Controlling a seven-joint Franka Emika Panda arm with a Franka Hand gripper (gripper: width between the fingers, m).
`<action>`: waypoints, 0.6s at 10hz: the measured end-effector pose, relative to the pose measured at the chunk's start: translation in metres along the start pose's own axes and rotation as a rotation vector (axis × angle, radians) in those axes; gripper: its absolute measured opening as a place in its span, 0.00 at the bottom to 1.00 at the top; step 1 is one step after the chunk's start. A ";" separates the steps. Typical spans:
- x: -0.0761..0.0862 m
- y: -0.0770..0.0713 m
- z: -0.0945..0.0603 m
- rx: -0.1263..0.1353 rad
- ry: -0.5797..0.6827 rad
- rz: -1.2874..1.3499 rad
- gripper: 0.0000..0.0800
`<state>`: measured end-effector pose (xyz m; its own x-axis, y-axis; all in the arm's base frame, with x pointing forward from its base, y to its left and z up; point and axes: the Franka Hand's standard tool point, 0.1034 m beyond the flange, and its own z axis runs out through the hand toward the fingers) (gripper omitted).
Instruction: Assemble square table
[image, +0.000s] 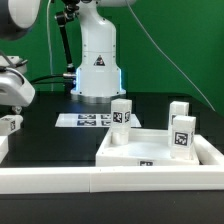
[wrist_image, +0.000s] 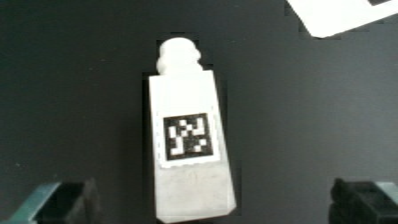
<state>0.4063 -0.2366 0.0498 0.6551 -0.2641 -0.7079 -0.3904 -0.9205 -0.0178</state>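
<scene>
The square tabletop (image: 135, 150), a white slab with a raised rim, lies at the exterior view's right. Three white tagged legs stand upright on it: one at its far left corner (image: 121, 113) and two on its right side (image: 178, 112) (image: 183, 133). A fourth leg (wrist_image: 189, 140) lies flat on the black table, tag up, its peg end pointing away from the fingers. It also shows at the exterior view's left edge (image: 8, 125). My gripper (wrist_image: 210, 205) (image: 7, 110) hovers over this leg, open. The dark fingertips (wrist_image: 57, 200) stand wide on either side and do not touch it.
The marker board (image: 92, 120) lies flat before the robot base (image: 98, 70). The long white border wall (image: 100, 182) runs along the front. A white corner of some part (wrist_image: 349, 14) shows beyond the lying leg in the wrist view.
</scene>
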 end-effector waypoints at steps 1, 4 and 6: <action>-0.001 0.001 0.002 0.005 -0.061 0.005 0.81; 0.005 0.010 0.008 0.006 -0.171 0.006 0.81; 0.011 0.006 0.006 -0.012 -0.124 -0.087 0.81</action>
<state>0.4072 -0.2432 0.0377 0.6013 -0.1460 -0.7855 -0.3271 -0.9420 -0.0753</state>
